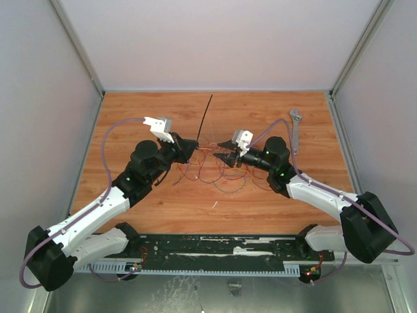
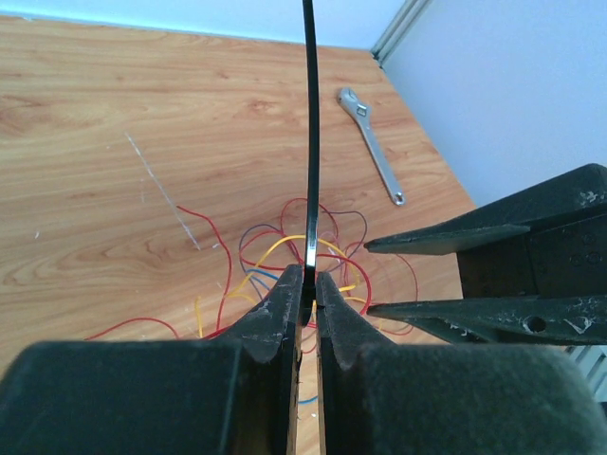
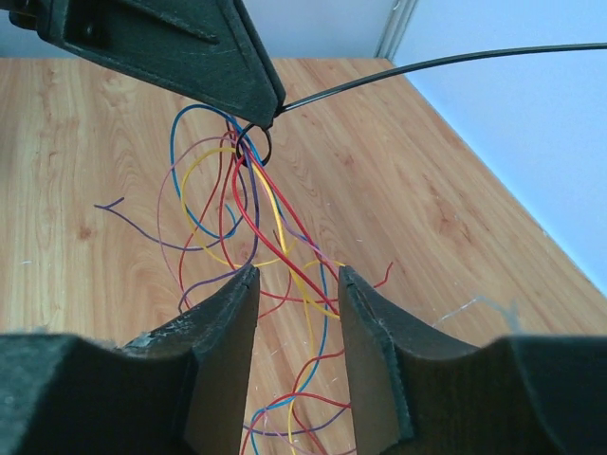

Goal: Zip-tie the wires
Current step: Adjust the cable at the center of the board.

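Brown wooden table top (image 1: pixel 130 111) makes the floor of a box with pale grey walls (image 1: pixel 215 39). Near the middle sits a messy tangle of thin bendy wires (image 1: pixel 218 173), red, yellow, blue and purple.

The black and white left arm (image 1: pixel 98 208) reaches in from the left of the wires, bent at the elbow, with its wrist turned toward them. The left gripper (image 1: pixel 193 145) is squeezed tight on a long, thin, black plastic zip tie (image 1: pixel 205 116). The strip points up and away past the far side of the wires. At this gripper's tip a small dark loop goes round a bunch of the wires, and the strands hang down from it.

The right arm (image 1: pixel 319 192) comes in from the right of the wires, low, pointing at the other gripper. The right gripper (image 1: pixel 225 158) has its two black fingers apart with a gap between them. Some strands run down through that gap, and I cannot tell if the fingers touch them.

A silver metal wrench (image 1: pixel 295 130) lies flat well to the right of the wires, toward the far side.
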Available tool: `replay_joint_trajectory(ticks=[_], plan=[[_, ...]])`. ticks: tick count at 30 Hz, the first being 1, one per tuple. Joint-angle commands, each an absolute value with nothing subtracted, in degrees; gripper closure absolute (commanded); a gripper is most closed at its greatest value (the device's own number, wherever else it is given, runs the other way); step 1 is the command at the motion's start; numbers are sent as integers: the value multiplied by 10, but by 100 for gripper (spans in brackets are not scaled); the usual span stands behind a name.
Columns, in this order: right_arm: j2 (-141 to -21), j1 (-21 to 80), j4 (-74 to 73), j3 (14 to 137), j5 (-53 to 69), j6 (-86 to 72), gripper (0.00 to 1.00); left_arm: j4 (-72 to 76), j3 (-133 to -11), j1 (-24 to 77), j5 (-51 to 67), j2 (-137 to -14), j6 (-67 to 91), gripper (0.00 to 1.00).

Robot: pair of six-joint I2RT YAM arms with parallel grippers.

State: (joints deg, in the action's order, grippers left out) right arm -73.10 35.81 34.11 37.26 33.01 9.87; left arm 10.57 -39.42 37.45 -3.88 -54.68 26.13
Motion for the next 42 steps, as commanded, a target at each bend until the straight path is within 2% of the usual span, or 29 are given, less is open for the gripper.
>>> replay_joint_trajectory(ticks=[1, 20, 26, 32, 42], plan=[[-738, 367, 345, 389, 333, 122, 62, 121, -386, 370, -29, -545, 257, 100], [-761, 377, 349, 407, 339, 123, 73, 124, -385, 370, -20, -554, 259, 100], [-766, 381, 346, 412, 338, 122, 84, 124, -385, 370, -20, -556, 258, 100], [-757, 381, 332, 410, 328, 126, 100, 125, -385, 370, -24, -559, 259, 100], [-703, 375, 322, 383, 272, 113, 100, 125, -374, 370, -35, -562, 260, 100]])
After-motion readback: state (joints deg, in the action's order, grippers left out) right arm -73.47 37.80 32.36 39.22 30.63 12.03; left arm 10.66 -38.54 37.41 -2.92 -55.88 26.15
